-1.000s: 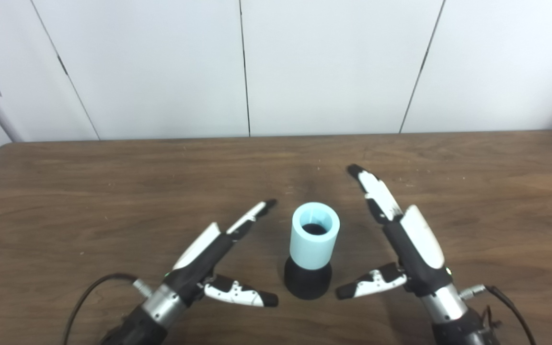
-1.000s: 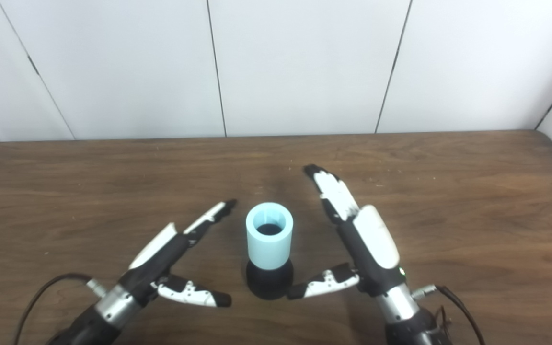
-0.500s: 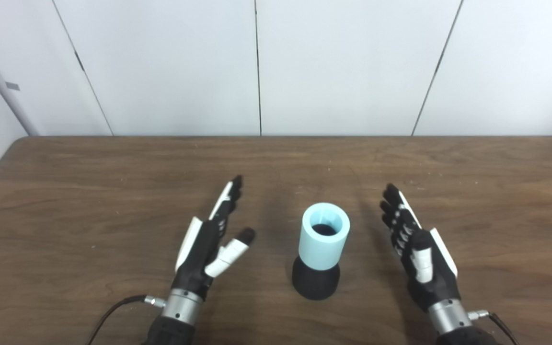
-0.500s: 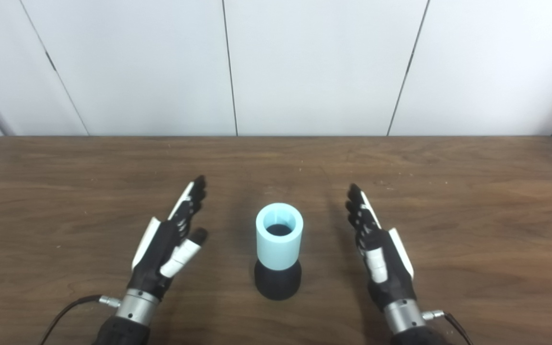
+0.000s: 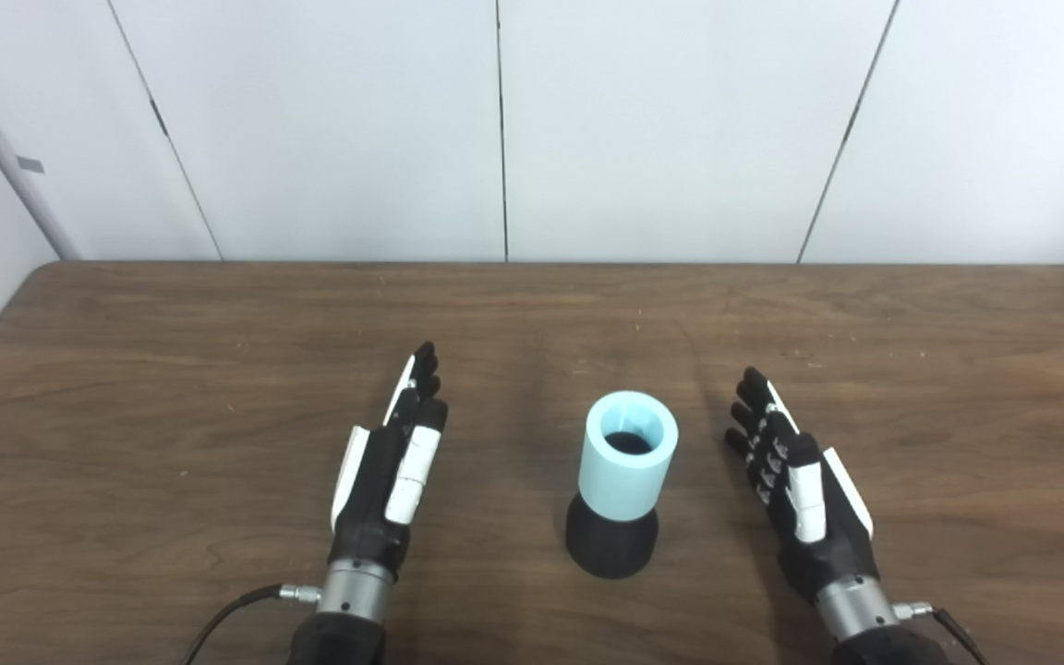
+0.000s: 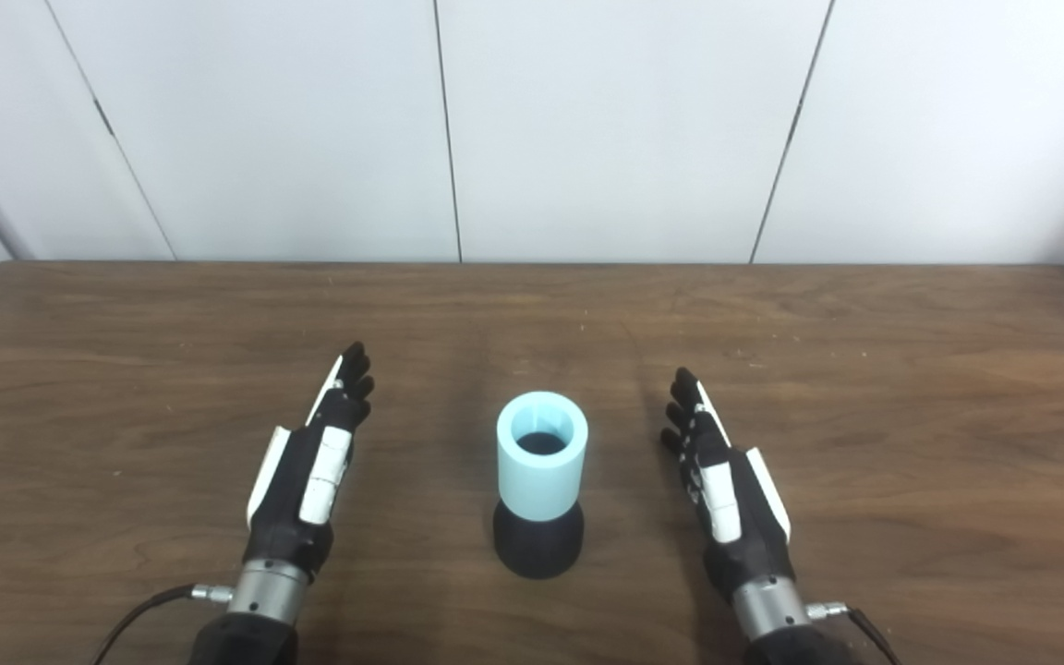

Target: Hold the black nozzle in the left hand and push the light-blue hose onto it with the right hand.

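Observation:
The light-blue hose [image 5: 628, 464] is a short upright tube seated on top of the black nozzle [image 5: 612, 547], which stands on the wooden table [image 5: 172, 369]. Both also show in the right eye view, hose [image 6: 540, 462] and nozzle [image 6: 538, 549]. My left hand [image 5: 390, 471] lies to the left of them, fingers straight and together, holding nothing. My right hand [image 5: 800, 489] lies to the right of them, fingers straight, holding nothing. Neither hand touches the hose or the nozzle.
A white panelled wall [image 5: 495, 129] runs along the table's far edge. Cables [image 5: 227, 614] trail from both wrists at the near edge.
Both hands have drawn back and away from the hose and nozzle, thumbs folding in beside the fingers. The camera has shifted a little. The hose and nozzle have not moved.

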